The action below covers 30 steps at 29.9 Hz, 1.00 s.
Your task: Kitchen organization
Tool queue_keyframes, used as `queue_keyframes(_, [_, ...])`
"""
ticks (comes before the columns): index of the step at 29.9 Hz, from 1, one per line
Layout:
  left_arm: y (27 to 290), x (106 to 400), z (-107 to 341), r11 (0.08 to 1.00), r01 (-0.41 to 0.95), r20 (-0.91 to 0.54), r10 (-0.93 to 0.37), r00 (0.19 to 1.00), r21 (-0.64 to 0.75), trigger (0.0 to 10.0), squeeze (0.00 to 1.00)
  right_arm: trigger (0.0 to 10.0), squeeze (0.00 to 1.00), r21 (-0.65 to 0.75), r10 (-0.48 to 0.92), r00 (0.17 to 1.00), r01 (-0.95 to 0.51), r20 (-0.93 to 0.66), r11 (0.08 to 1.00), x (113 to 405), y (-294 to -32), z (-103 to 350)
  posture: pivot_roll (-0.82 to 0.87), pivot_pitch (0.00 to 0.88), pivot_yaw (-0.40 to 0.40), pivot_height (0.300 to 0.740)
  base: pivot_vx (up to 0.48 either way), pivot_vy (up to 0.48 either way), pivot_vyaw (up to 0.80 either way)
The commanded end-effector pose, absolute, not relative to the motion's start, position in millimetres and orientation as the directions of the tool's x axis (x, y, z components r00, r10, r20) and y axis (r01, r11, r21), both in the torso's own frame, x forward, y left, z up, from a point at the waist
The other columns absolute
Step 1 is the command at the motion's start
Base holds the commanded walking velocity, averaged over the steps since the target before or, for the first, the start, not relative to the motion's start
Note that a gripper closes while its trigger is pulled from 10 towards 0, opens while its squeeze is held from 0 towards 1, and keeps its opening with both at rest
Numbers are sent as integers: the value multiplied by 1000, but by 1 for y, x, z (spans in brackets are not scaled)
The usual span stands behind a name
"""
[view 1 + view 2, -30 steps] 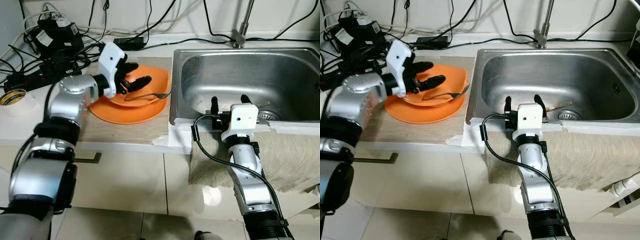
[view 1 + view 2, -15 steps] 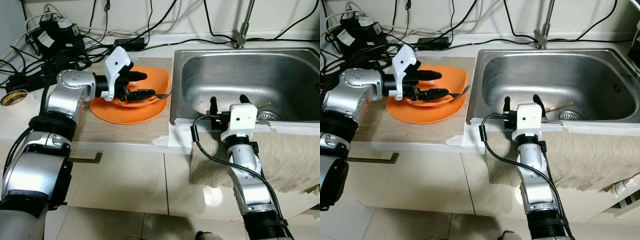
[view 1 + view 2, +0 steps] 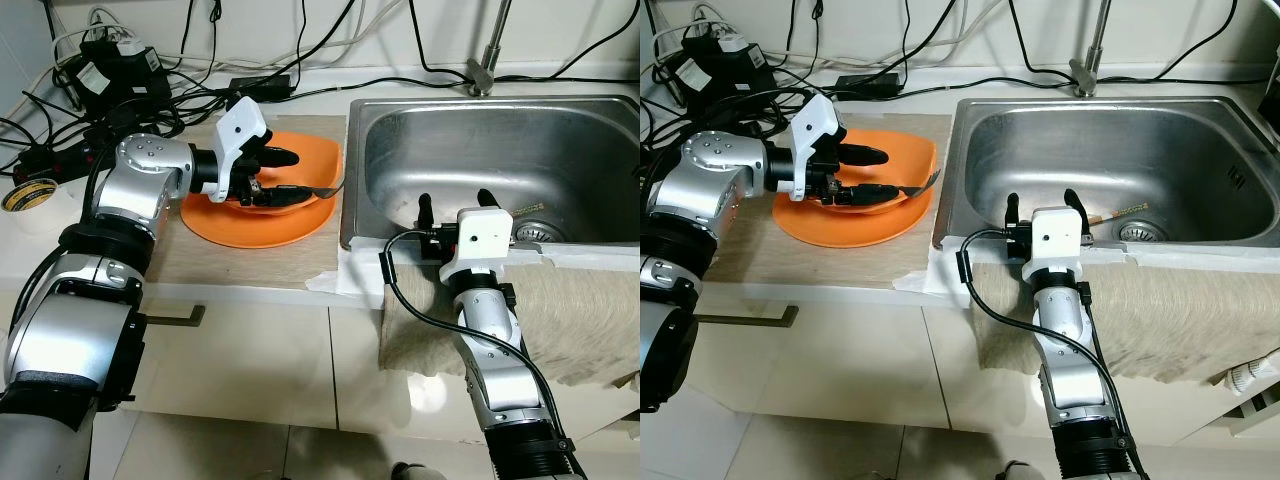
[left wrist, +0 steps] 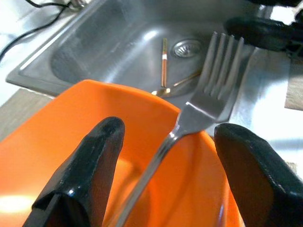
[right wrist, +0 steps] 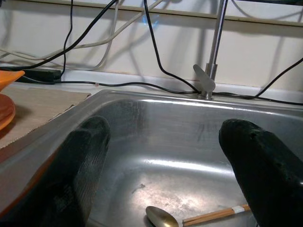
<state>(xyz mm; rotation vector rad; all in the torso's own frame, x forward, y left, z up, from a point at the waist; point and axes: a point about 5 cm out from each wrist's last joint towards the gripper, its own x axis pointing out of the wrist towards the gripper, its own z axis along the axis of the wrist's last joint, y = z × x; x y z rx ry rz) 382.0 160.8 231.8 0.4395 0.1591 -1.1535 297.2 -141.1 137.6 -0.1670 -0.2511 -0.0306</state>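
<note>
The left gripper [image 3: 275, 176], fingers spread, is lowering around the silver metal fork [image 4: 199, 113] in the orange plastic bowl [image 3: 300, 160], nearing a grasp, while the right gripper [image 3: 452, 203] is hovering released at the sink's front edge.

On the counter [image 3: 250, 262], a bowl [image 3: 300, 165] sits on a plate [image 3: 250, 222] just left of the sink [image 3: 400, 150]. A fork [image 4: 199, 118] lies in the bowl, tines out over its rim toward the sink. Chopsticks [image 5: 215, 215] and a spoon [image 5: 161, 217] lie in the sink. Cables [image 3: 120, 110] lie behind the plate, a tape roll [image 3: 27, 194] far left. A towel [image 3: 580, 310] hangs over the sink's front edge.
</note>
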Motion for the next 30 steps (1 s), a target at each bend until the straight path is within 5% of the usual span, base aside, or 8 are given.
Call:
queue_keyframes(1, [162,384,238,306,909,-384,-833,399,283,10000,0,10000,0,-160,-5,969,46,247,986,296,-138,136,-85,0,116,736,0,0,0])
queue_keyframes(30, [135,390,240,288,914,-355,-854,380,286,10000,0,10000,0,-159,-16,969,56,245,986,294,-139,136,-99,0,126,736,0,0,0])
